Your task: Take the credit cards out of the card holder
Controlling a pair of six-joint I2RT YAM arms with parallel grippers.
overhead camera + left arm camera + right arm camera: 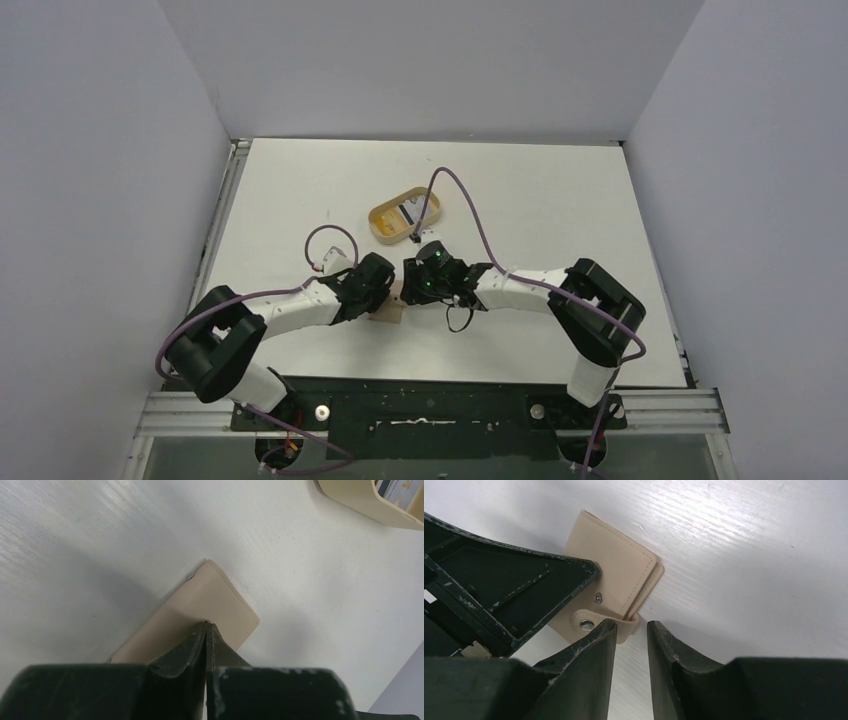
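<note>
Near centre of the white table (560,200), between the two arms, lies the small flat tan card holder (388,313) (220,597) (616,565), folded, its snap tab (591,623) undone. Left gripper (207,625) fully closed, tips pressed onto the cover, grasping nothing. Right gripper (631,625) partly open, empty, fingertips at the tab. Farther off, an oval tan wooden tray (378,226) holds a whitish credit card (412,212).

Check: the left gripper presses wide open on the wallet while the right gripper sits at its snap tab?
No: the left wrist view shows the left gripper shut, tips together on the wallet. The right gripper does sit at the snap tab.
</note>
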